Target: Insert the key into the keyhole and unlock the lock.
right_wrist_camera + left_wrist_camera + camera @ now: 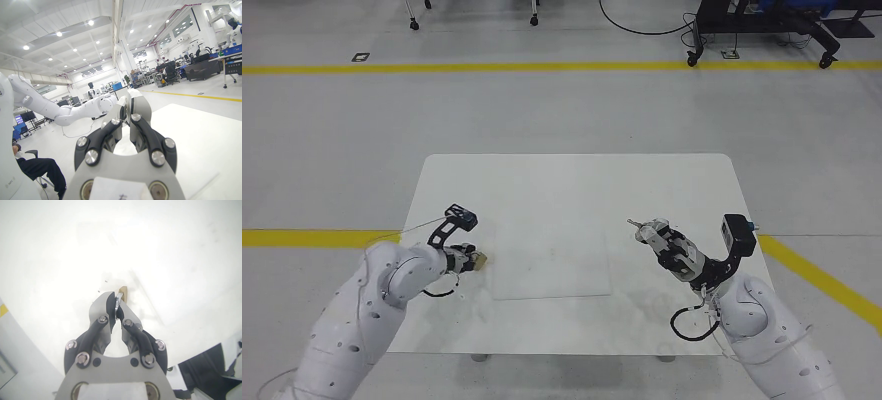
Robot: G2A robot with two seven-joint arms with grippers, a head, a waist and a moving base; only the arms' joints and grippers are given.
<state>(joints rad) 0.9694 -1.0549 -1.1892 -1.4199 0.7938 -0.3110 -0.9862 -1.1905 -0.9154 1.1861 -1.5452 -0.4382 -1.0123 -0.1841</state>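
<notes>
My left gripper (116, 297) is shut on the silver shackle (117, 304) of a small brass padlock (124, 293), whose body sticks out past the fingertips just above the white table. From above, that gripper (468, 258) is over the table's left part with the padlock (480, 260) at its tip. My right gripper (646, 232) is raised over the right part of the table, shut on a small silver key (635, 223) that points toward the middle. In the right wrist view the right gripper (129, 95) has its fingers pressed together on the thin key, seen edge-on.
The white table (572, 185) carries a faint rectangular outline (552, 272) between the two arms. A wide bare stretch separates padlock and key. Yellow floor lines (542, 67) run beyond the table's far edge.
</notes>
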